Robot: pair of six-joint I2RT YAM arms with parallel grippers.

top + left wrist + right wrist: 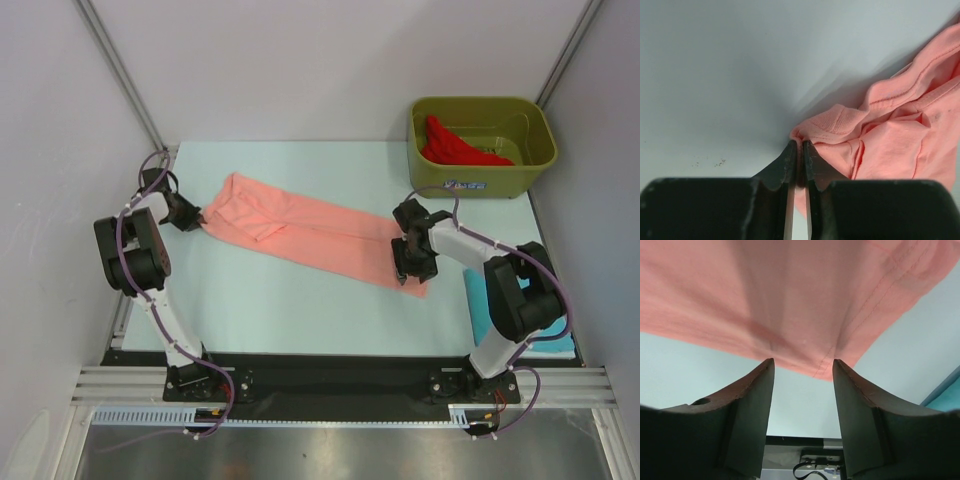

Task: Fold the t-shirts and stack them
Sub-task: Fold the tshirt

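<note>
The salmon-pink t-shirt (300, 232) lies folded into a long strip across the table, from upper left to lower right. My left gripper (193, 220) is shut on the shirt's left end; the wrist view shows its fingertips (791, 150) pinching a fold of pink fabric (890, 140). My right gripper (410, 262) is open over the shirt's right end, its fingers (757, 385) just short of the pink hem (805, 315). The bright red t-shirt (455, 148) lies bunched in the tub. The turquoise-blue t-shirt (482, 310) lies folded by the right arm's base and shows at the right wrist view's edge (947, 395).
The olive-green plastic tub (482, 145) stands at the back right corner. The pale table top (300, 310) ends at a black front rail (320, 375) where both arm bases are bolted. White walls close in left, back and right.
</note>
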